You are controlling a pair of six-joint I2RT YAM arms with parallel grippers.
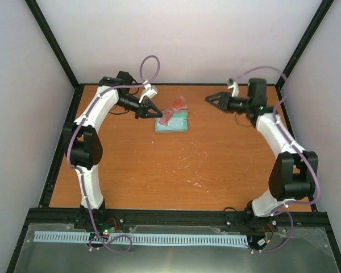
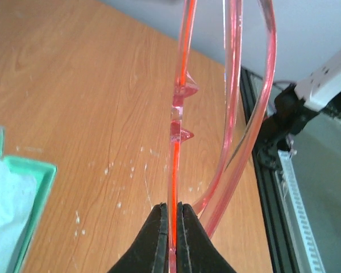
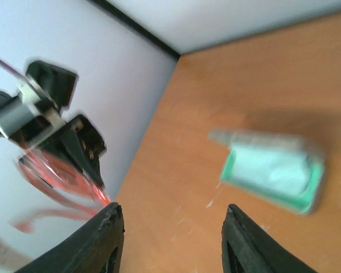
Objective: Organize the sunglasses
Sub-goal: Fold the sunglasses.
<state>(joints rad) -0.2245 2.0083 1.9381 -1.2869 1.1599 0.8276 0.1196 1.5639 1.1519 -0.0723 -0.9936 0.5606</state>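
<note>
Sunglasses (image 2: 177,108): thin red-pink transl. frame w/ slim arms

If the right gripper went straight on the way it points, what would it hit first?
Likely bare table, between the sunglasses held by the left gripper and the case; depth is unclear.

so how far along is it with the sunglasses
Done: the case lies open, cloth inside. In hand: the left tool is shut on the frame of the sunglasses, holding them up near the case. Left: laying them in the case and closing it; the right tool hangs open, empty.
</note>
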